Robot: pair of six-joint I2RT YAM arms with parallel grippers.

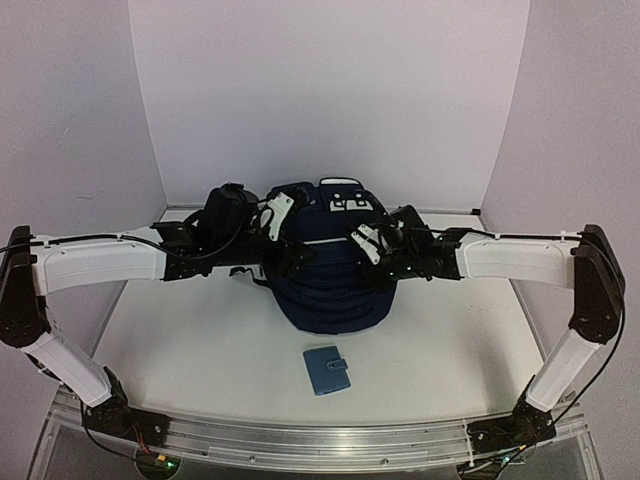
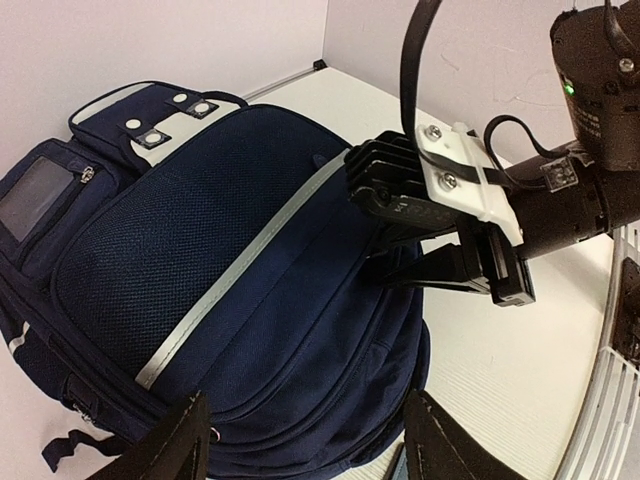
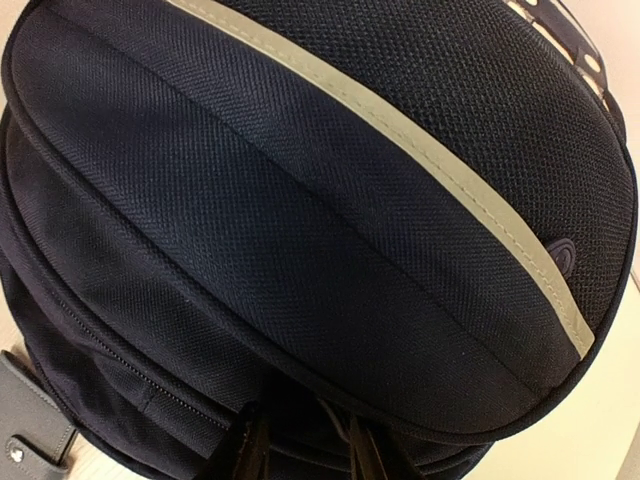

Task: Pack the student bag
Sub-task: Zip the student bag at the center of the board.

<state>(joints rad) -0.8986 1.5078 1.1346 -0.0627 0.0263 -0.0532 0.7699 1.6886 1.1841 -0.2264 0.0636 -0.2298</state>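
While the top view shows wallet (image 1: 326, 370) apart from bag's (image 1: 330, 295) near edge, wrist views show left gripper (image 2: 308, 402) spread, right gripper (image 3: 308, 442) barely parted.

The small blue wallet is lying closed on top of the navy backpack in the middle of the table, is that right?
Not quite. The wallet is closed, but it lies flat on the table, just in front of the backpack on the side nearer the arm bases, not on top of it. The top external view shows this. The backpack does sit in the middle of the table.
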